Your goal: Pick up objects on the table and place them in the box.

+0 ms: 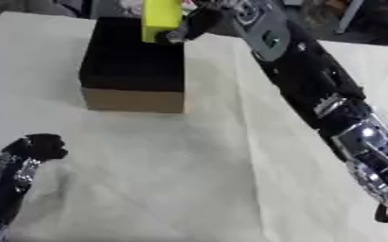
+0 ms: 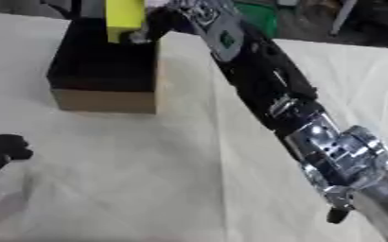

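- Nearest, the black left hand [image 1: 40, 146] rested idle on the cream cloth-covered table [image 1: 189, 179], fingers curled on nothing
- Farther off, the right hand [image 1: 193, 26] pinched the yellow rectangular block [image 1: 161, 18] above the black-lined cardboard box [image 1: 133, 71]; placing was under way, and lowering then releasing seemed next

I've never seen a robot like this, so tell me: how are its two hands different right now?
The right hand reaches far out over the box, while the left hand sits low at the table's near left. The right hand grips a yellow block; the left hand is curled and holds nothing. Both are black.
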